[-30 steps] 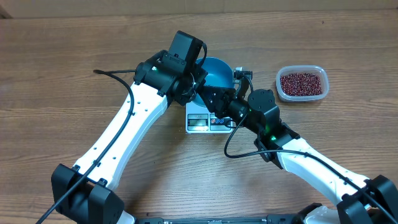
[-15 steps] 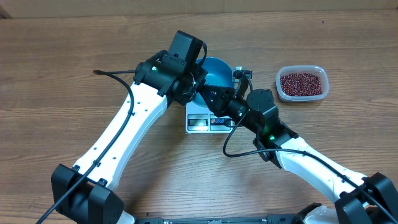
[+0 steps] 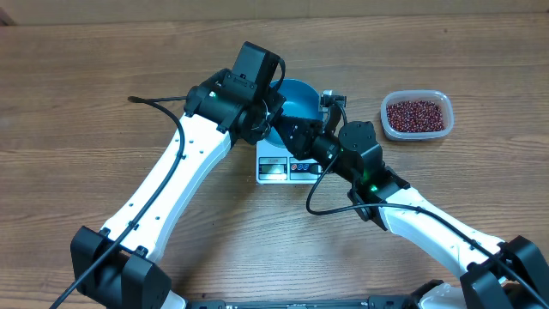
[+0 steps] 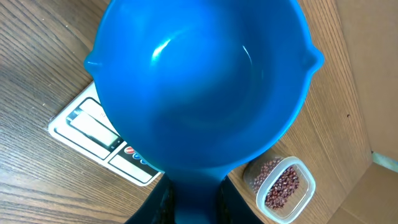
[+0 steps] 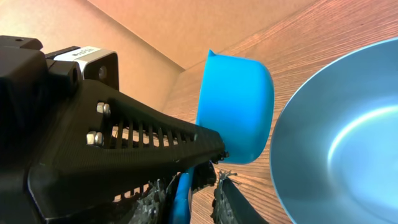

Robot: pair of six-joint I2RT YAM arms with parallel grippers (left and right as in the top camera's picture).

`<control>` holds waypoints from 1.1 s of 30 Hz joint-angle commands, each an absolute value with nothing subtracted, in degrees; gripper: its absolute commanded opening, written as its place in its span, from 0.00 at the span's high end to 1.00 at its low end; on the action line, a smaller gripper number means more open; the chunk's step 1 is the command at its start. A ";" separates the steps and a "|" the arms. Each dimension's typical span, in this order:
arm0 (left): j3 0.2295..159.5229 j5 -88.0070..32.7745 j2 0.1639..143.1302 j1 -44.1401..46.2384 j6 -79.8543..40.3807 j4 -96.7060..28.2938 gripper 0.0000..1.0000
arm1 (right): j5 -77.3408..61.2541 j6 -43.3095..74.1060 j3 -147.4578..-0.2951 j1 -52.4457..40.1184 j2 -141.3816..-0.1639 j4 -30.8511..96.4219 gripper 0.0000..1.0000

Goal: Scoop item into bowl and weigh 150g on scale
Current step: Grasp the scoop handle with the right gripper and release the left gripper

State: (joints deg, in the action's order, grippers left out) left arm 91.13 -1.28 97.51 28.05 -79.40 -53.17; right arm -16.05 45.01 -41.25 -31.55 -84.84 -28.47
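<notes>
Display and buttons of the scale (image 3: 276, 169) are turned toward the robot's side of the wooden surface (image 3: 77, 112). Only this near edge is shown uncovered in the overhead view. Just beyond it, the tips of the two arms are found close together.

The left pincer (image 4: 193, 210) is closed on the handle of a small bright blue scoop (image 4: 199, 81). The scoop is held in the air above the scale, with its hollow turned to the left wrist camera and seen as plain blue. The right pincer (image 5: 194, 200) is set at the same handle, with one finger on each side of the blue strip, but whether it is pressed tight cannot be told.

Past the scoop, the bowl (image 5: 348, 143) is seen, metallic blue and upright, just beside the scoop's rounded back. In the overhead view it is placed at the far end of the scale, and its footing is hidden by the arms.

Farthest off, to the right and well apart from the scale, a clear plastic tub (image 3: 383, 118) is stood on the surface. The beans (image 3: 416, 114) are held inside it as a loose dark red heap.
</notes>
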 commanded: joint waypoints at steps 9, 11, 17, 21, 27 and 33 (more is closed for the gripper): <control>92.29 -1.98 96.47 28.60 -79.92 -53.52 0.87 | -13.56 46.50 -43.64 -31.55 -85.23 -27.59 0.96; 92.29 -2.90 96.47 28.58 -78.59 -53.39 0.03 | -13.52 46.48 -43.64 -31.55 -85.23 -26.81 0.96; 93.03 -6.48 95.46 28.42 -60.99 -49.80 0.01 | -13.61 46.48 -43.64 -30.61 -85.12 -25.32 0.96; 94.72 -5.98 90.30 28.42 -47.18 -47.00 0.00 | -15.35 46.13 -43.66 -28.60 -82.67 -24.86 0.96; 94.72 -0.16 78.98 28.53 -32.91 -47.07 0.00 | -15.40 38.26 -46.81 -24.36 -70.19 -10.00 0.96; 94.67 9.65 74.56 28.53 -28.27 -52.90 0.00 | -0.40 33.93 -51.81 -20.86 -54.54 20.08 0.96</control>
State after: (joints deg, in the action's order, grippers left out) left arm 94.37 2.33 74.41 28.16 -33.58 -50.22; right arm -10.37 37.76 -48.99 -21.82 -61.08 14.09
